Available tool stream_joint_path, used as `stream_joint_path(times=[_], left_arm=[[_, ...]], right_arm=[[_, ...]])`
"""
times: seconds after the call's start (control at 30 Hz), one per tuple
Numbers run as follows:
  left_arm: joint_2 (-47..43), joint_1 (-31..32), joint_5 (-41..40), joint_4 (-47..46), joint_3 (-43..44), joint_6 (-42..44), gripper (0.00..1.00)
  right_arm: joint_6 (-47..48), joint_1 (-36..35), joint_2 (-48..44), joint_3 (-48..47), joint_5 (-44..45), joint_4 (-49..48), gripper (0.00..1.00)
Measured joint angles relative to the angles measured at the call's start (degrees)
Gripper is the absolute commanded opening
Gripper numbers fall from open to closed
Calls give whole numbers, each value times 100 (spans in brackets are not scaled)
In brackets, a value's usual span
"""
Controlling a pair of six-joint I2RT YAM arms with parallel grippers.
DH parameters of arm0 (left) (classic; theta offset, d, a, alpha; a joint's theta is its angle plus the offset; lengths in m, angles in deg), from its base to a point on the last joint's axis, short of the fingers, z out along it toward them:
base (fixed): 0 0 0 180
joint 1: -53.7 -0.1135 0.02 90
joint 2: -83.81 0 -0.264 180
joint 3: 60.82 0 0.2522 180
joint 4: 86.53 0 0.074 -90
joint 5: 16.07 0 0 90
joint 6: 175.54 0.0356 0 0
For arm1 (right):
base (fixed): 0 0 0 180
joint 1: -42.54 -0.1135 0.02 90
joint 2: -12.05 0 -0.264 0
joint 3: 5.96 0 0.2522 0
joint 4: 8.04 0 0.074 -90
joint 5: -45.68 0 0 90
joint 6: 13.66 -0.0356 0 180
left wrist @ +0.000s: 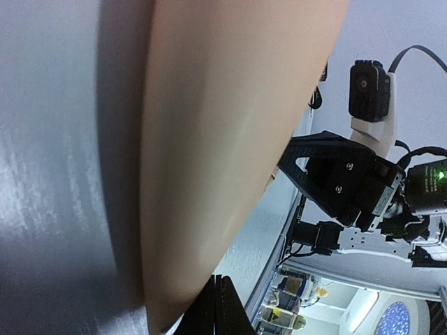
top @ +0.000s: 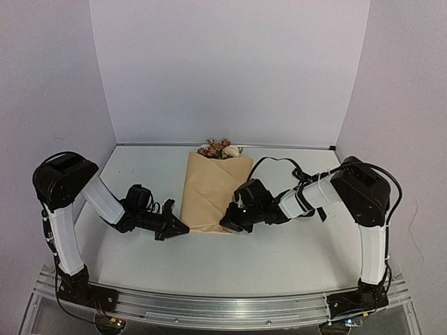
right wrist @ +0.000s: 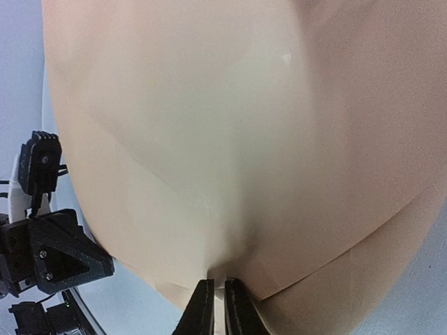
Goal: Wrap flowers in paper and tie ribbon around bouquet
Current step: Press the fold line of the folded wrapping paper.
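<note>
One overhead view shows flowers [top: 221,149], wrists only paper [right wrist: 230,139]

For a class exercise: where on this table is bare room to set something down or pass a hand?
Free: the near table strip between the jaws and the rail; the far-left patch between paper and left wall. Crowded: the paper's near corners, where the jaws sit, and around the right arm.

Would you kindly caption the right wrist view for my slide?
Right gripper pinching a fold at the edge of the tan paper.
</note>
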Motion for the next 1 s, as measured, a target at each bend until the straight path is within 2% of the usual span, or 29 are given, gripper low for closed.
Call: stream_joint_path(times=[0.27,0.5,0.77,1.0], left_arm=[[100,-69,6,-695,-128,-547,6],[173,-145,-36,-480,440,-594,4],[773,-449,-101,-613,850,-820,4],[1020,-468,-258,-216,1473,-893,5]], right_arm=[[21,0,0,0,29,17,9],[118,-4,0,-50,42,119,9],[157,-4,0,-114,41,260,9],[200,-4,0,-131,45,308,10]])
